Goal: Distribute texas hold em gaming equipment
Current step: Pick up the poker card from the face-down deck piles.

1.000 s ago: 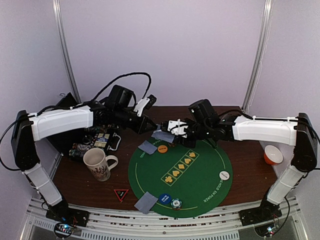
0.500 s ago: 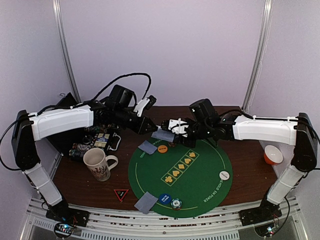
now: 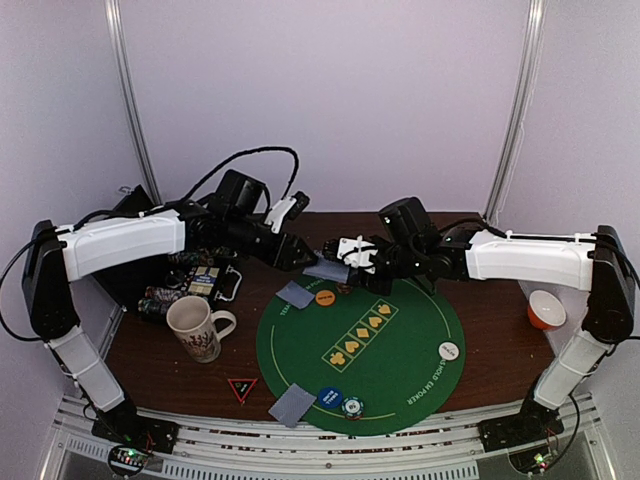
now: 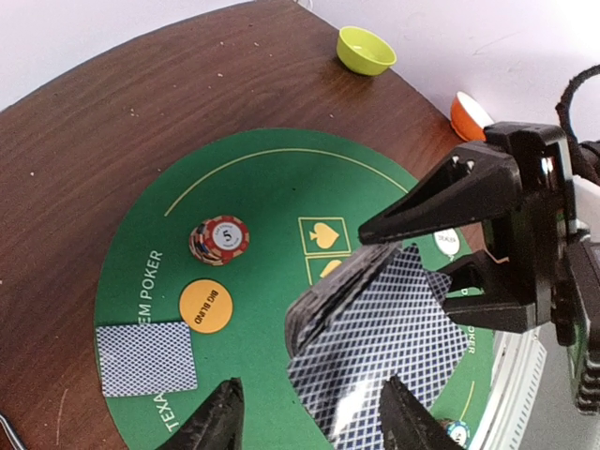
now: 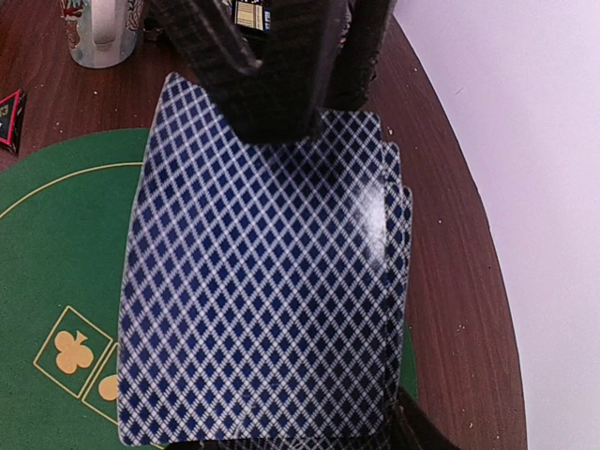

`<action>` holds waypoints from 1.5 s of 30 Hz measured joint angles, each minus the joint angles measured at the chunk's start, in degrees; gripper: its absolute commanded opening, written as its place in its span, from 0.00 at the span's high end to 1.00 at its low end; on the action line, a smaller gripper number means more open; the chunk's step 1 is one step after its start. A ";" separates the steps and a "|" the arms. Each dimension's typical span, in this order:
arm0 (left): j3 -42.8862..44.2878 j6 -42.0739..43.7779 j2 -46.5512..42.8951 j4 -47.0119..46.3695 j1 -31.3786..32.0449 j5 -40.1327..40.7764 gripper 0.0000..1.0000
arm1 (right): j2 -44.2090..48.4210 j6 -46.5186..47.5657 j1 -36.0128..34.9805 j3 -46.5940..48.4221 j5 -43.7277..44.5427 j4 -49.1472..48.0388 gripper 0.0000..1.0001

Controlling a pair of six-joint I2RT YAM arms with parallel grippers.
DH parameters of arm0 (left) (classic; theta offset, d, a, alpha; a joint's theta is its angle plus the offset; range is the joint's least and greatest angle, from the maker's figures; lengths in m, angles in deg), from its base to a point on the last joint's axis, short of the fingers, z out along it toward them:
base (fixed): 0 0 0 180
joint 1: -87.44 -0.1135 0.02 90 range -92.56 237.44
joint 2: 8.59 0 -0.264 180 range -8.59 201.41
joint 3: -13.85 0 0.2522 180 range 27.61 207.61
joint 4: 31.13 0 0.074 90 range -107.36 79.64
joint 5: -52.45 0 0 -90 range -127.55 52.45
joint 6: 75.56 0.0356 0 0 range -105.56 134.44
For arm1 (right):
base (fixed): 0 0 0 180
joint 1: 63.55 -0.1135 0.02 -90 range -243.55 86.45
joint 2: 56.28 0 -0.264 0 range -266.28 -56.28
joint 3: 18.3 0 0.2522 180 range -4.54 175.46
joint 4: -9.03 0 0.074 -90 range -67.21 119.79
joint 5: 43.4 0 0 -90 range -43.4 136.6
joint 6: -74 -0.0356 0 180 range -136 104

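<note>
We are dealing cards. Our right gripper (image 4: 412, 258) pinches the deck (image 4: 375, 328) mid-frame. Our left gripper (image 4: 309, 422), fingers apart, should grab one card next.

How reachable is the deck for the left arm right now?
Likely yes: the left pincer is open and aimed at the deck, which the right pincer holds up, with nothing between them.

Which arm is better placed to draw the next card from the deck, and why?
Left. The left gripper is open and empty, with its fingers right at the edge of the deck. The right gripper is shut on that deck, so it can probably only hold it steady.
</note>
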 measured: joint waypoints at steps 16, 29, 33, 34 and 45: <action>-3.43 -4.55 -1.11 -2.19 -0.02 -5.77 1.00 | 0.00 0.20 0.04 -0.02 0.02 0.04 0.55; -3.41 -1.90 -4.26 -1.75 -0.07 -7.34 1.00 | 0.00 0.28 0.28 -0.02 0.07 0.02 0.55; -2.91 -0.76 -6.03 -1.49 -0.35 -8.90 1.00 | 0.00 0.28 0.92 -0.02 0.09 0.02 0.55; -2.62 -0.57 -6.36 -1.49 -0.63 -9.46 1.00 | 0.00 0.28 1.05 -0.02 0.09 0.00 0.55; 5.64 6.27 -6.62 10.80 -15.26 -8.50 1.00 | 0.24 0.98 2.08 -0.13 0.85 0.07 0.56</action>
